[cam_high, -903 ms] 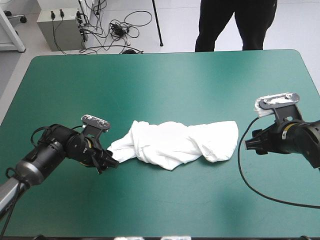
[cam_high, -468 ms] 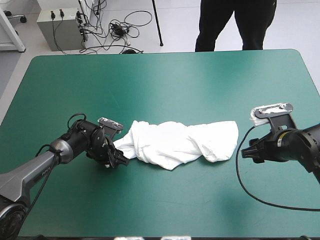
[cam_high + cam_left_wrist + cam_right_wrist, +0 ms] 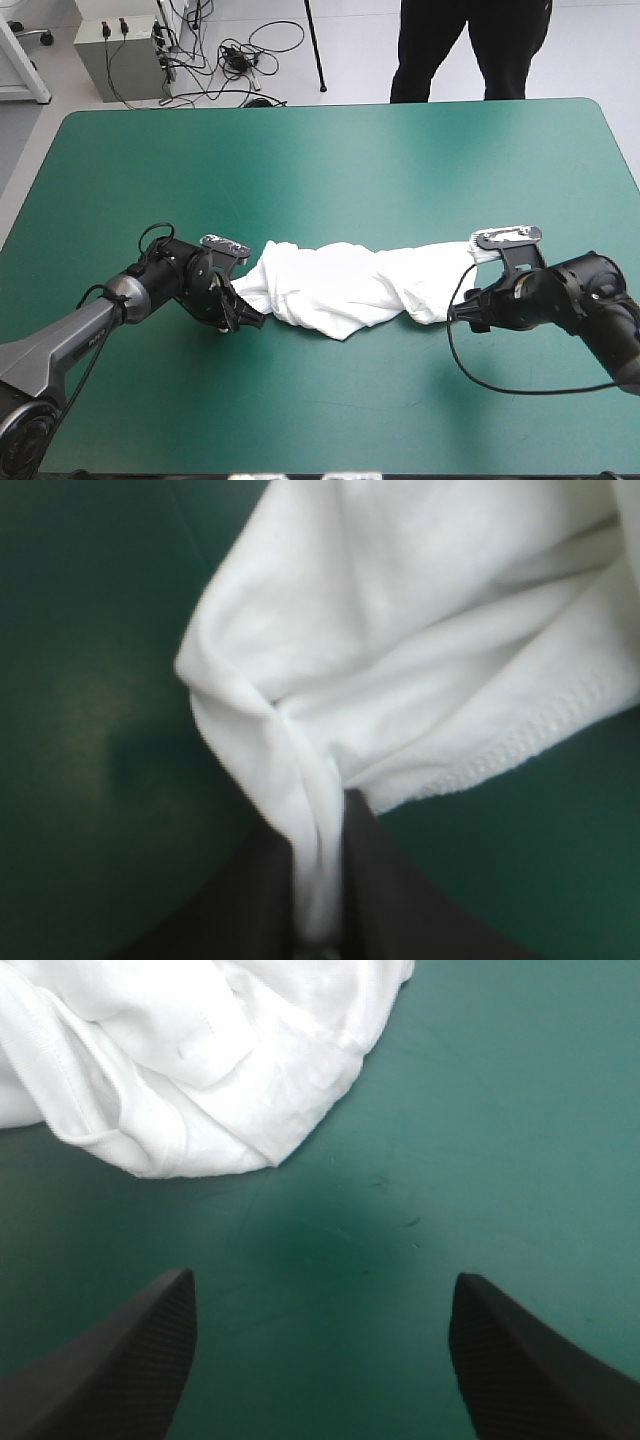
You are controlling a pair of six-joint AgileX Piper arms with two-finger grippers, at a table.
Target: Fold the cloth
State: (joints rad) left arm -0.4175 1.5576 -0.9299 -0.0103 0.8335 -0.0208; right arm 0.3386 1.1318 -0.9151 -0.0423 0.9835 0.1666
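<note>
On the table, near-centre, T-shirt lies crumpled, long axis left-right. Left jaws pinch its left end, all but pressed together. Right jaws spread wide, just short of right end.

White T-shirt, teal-green cover, black fingers.

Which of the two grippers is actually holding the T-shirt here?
The left gripper: it is shut on a fold at one end of the T-shirt. The right gripper stands open over the teal-green cover, the other end just ahead of it.
</note>
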